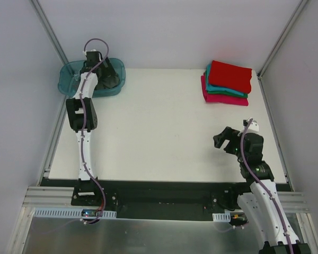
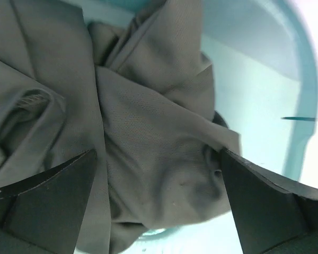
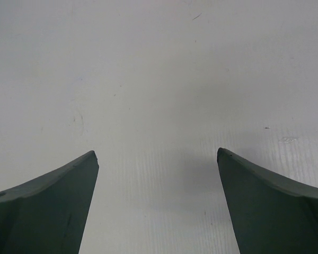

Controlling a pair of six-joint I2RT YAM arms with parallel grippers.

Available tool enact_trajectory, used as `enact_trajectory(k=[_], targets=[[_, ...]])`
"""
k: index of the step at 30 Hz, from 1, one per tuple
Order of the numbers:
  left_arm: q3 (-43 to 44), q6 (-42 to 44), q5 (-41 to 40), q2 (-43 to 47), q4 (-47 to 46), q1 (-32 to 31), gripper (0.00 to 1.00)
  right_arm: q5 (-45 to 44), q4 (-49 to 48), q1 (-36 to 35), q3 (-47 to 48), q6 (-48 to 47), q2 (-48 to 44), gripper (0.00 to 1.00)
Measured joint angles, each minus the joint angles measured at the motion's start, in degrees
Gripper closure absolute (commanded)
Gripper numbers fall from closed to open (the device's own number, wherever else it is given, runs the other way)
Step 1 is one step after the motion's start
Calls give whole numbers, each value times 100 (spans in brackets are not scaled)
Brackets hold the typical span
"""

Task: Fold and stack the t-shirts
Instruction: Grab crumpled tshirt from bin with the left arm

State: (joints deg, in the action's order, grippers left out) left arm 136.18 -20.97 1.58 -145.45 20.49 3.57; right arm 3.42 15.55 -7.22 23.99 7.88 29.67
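grey t-shirt (image 2: 159,132) lies crumpled in the teal tub (image 2: 302,95), with the left tool (image 2: 158,153) spread wide over it and grasping nothing. judged best: lower and pinch one raised fold, clear of the tub floor. right tool (image 3: 156,153) hangs released above the worktop (image 3: 159,63); the folded stack (image 1: 227,83) sits in the far right corner.

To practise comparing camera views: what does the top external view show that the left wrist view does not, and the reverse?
Only the top view: the folded stack of t-shirts and the right end effector. Only the left wrist: the grey t-shirt's creases and stitched hem. Both: the teal tub, with the open left end effector reaching into it.
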Motion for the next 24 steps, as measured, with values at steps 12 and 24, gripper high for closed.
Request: enact_trajectory(k=[12,24], targets=[[146,-688,254,-544,-260,-24,100,-175,103,0,28,-114,153,4],[101,-127,-61,640,-2,-26,100,-232,433,0,247,-260,-640,4]])
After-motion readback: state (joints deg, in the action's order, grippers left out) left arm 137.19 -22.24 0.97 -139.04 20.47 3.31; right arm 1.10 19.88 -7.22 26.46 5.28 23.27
